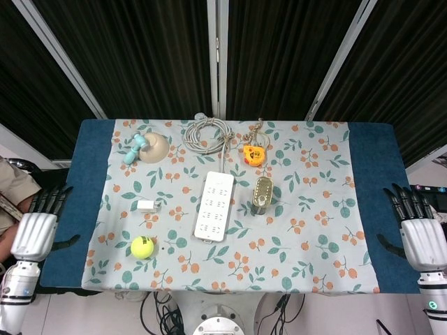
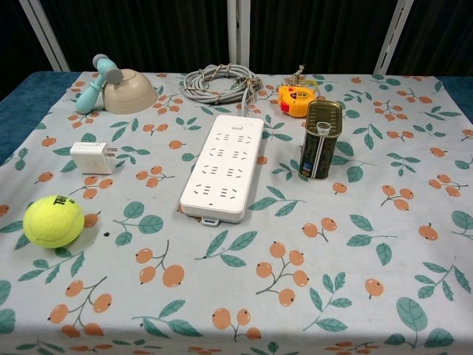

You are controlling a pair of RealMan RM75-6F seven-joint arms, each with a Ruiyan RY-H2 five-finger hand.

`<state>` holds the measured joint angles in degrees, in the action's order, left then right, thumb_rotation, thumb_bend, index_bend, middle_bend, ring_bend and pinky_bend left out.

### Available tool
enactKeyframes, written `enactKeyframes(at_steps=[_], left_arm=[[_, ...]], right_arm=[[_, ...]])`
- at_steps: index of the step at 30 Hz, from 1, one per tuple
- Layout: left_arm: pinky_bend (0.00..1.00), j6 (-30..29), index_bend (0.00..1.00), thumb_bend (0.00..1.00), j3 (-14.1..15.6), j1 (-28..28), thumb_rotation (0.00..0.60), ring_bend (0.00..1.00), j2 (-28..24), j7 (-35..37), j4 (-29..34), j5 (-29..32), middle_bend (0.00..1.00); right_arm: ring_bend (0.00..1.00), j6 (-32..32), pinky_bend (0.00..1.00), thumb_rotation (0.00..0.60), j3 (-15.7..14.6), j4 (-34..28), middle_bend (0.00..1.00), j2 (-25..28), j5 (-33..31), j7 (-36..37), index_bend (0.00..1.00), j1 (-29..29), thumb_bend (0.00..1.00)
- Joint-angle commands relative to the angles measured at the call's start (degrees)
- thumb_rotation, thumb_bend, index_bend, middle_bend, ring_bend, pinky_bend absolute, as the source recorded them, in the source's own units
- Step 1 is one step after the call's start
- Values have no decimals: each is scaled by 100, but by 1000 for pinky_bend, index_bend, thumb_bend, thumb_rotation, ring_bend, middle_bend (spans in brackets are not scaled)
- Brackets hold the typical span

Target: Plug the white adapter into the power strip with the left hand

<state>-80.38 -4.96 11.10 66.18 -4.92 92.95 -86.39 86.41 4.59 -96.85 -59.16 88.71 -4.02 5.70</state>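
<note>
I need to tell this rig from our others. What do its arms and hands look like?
Both the left hand and right hand have silver-grey shell backs with black fingers. White cylindrical wrists continue below; the right wrist bears a small green marking. No loose arm cables show.

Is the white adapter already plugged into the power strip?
No, the white adapter lies on the cloth by itself, apart from the power strip, whose sockets are all empty.
</note>
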Motion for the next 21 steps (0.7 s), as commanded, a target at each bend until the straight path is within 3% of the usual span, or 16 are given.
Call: enactKeyframes(at_steps=[1,6,11,21], left_arm=[[0,624,73,80,-242,583,600,0,18,480,-74,-115,26],[32,1473,154,97,-492,1303,600,15,452,974,-531,117,113],[106,2056,209,98,-559,1758,600,75,1101,1472,-1195,394,187],[130,2028,293,99,-434,1828,600,147,2132,2544,-2237,551,305]], right_arm=[[0,36,0,600,35,-53,0,60,35,-43,0,15,99],[0,53,0,600,69,-144,0,172,55,-107,0,35,99],[0,40,0,600,82,-182,0,210,8,-109,0,35,99],[0,-16,0,600,81,-205,0,205,-82,-117,0,38,99]])
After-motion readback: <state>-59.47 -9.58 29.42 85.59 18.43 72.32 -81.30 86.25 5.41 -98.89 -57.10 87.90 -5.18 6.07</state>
